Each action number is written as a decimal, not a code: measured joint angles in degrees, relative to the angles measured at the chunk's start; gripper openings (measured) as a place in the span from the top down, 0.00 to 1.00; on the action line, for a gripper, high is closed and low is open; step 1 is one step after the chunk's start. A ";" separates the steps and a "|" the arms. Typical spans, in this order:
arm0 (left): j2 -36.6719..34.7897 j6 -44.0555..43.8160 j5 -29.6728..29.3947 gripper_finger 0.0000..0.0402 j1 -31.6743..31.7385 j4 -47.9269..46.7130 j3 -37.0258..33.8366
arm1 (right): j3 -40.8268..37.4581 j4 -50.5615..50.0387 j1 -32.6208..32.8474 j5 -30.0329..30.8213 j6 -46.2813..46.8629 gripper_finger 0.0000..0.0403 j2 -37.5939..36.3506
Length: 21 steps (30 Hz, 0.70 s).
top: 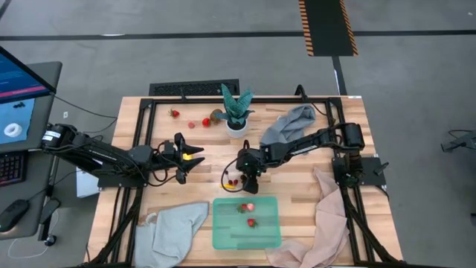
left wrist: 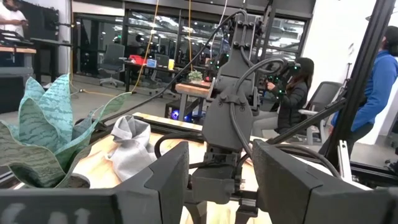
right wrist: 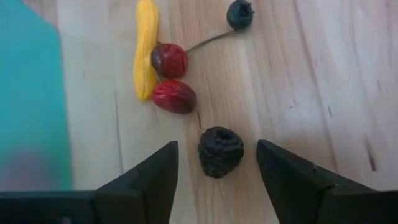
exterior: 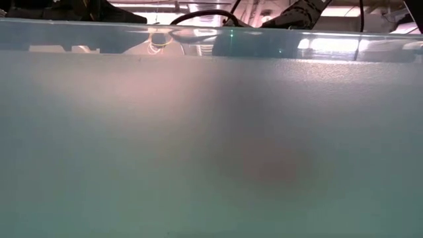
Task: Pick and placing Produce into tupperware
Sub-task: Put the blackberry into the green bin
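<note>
The right claw (right wrist: pixel 217 180) hangs open over the wooden counter (right wrist: pixel 323 74), its 2 fingers (right wrist: pixel 149 177) standing either side of a dark wrinkled berry (right wrist: pixel 221 151) without touching it. Just beyond that berry lie 2 red pieces (right wrist: pixel 174 96) against a yellow banana (right wrist: pixel 145 48), whose long axis runs away from the claw, roughly parallel to the tupperware's near edge. A dark blue berry (right wrist: pixel 240 14) on a thin stem sits farther off. The mint-green tupperware (top: pixel 227 232) lies just beside this cluster, toward the counter's front edge, with 2 red strawberries (top: pixel 249 214) inside. The left claw (top: pixel 195 158) waits farther left of the tupperware, fingers (left wrist: pixel 161 180) apart, nothing between them. No writing is legible.
</note>
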 joint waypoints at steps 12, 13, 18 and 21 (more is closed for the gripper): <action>0.00 -0.01 0.00 0.58 0.00 0.01 0.00 | -0.07 0.03 -0.28 1.37 0.22 0.74 0.02; 0.00 -0.01 0.00 0.58 0.01 0.02 0.00 | -0.07 0.22 -0.28 1.37 0.26 0.74 0.02; 0.00 -0.02 0.00 0.58 0.00 0.02 0.00 | 0.91 -0.23 -0.28 1.41 0.28 0.69 -0.10; 0.00 0.00 0.00 0.58 0.00 0.02 0.00 | 2.93 -2.15 -0.28 3.08 -0.07 0.65 -0.28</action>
